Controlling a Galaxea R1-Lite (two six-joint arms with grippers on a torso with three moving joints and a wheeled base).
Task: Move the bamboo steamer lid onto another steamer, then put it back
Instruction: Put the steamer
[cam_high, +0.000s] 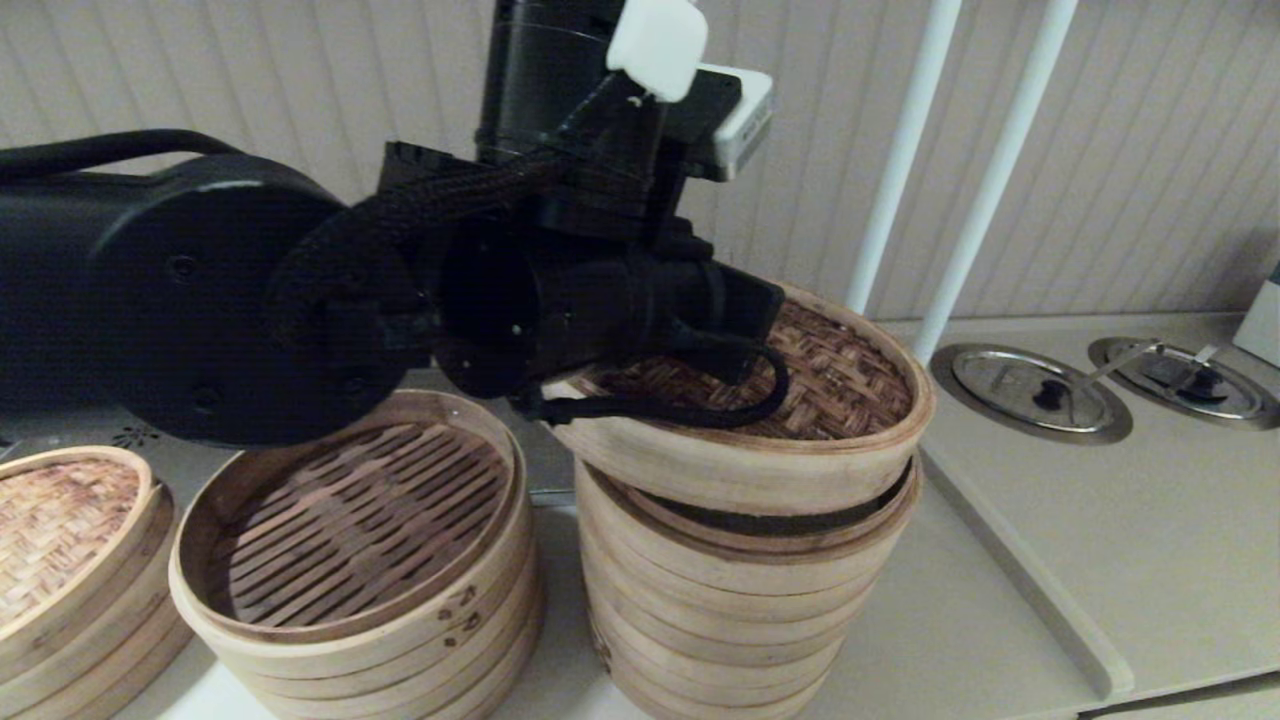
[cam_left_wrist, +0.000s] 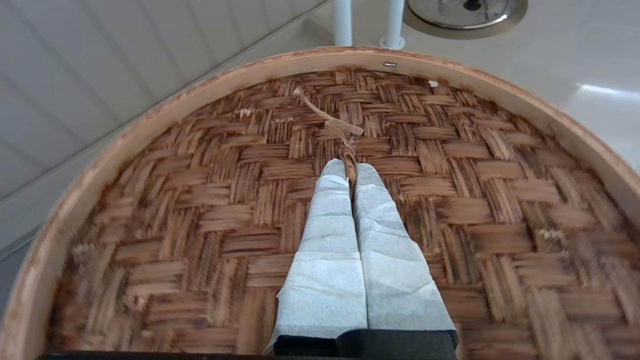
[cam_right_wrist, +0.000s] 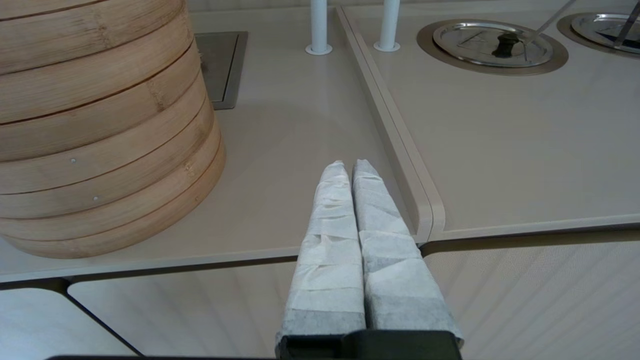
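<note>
Bamboo steamer lid (cam_high: 850, 385): tilted atop another steamer (cam_high: 740, 590), not seated; left gripper (cam_left_wrist: 350, 172) clamped on its loop; return pending; right gripper (cam_right_wrist: 349, 167) together, idle

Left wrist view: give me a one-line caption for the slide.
Left tool shut on the small handle of the bamboo steamer lid, its dark herringbone weave filling the view.

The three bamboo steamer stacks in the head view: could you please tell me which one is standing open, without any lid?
The middle stack, showing its slatted floor. The tallest stack and the left one carry woven lids.
</note>
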